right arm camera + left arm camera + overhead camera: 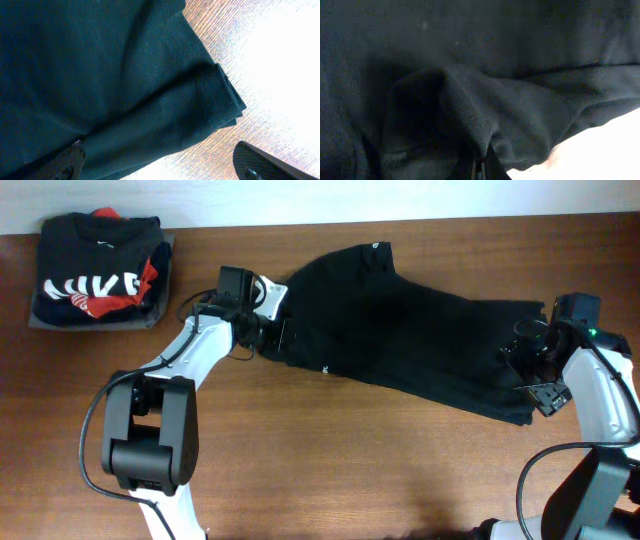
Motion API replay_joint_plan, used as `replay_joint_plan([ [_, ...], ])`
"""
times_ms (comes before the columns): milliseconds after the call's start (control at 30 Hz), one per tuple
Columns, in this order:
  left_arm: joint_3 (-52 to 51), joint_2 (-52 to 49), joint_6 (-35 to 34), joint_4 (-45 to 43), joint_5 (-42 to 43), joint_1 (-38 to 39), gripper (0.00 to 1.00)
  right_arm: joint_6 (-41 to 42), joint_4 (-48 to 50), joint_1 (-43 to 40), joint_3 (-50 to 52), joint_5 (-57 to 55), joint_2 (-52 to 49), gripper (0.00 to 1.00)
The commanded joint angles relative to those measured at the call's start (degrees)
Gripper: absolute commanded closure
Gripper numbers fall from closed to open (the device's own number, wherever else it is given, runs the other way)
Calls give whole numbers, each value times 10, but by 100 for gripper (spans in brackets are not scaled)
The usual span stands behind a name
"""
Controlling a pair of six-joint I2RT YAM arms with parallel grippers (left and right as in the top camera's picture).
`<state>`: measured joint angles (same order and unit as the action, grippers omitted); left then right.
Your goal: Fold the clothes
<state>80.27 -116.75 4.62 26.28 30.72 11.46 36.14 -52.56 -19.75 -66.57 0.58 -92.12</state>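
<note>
Fold starting: my left gripper point(479, 167) seemingly pinches the clothes point(400, 330) near the middle of the desk point(350, 470); right gripper point(157, 150), spread, should close next.

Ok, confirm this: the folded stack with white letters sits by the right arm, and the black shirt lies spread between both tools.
Wrong in one respect: the overhead view shows the folded stack by the left arm. The black shirt does lie spread between the left tool and right tool.
</note>
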Motion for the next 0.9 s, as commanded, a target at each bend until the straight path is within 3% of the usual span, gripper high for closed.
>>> replay_joint_plan([
  [0, 43, -6, -36, -4, 32, 0, 99, 1, -1, -2, -10, 3, 8, 1],
  [233, 73, -6, -54, -54, 26, 0, 99, 1, 1, -2, -10, 4, 8, 1],
  [633, 73, -41, -54, -86, -70, 5, 98, 1, 0, -2, -10, 30, 8, 1],
  [667, 73, -48, -54, -91, -72, 5, 91, 1, 0, -2, -10, 34, 8, 1],
  [767, 73, -67, -54, -101, -95, 5, 51, 0, -3, -2, -10, 49, 8, 1],
  [867, 73, -70, -54, -102, -111, 4, 20, -3, -7, -1, -10, 68, 8, 1],
])
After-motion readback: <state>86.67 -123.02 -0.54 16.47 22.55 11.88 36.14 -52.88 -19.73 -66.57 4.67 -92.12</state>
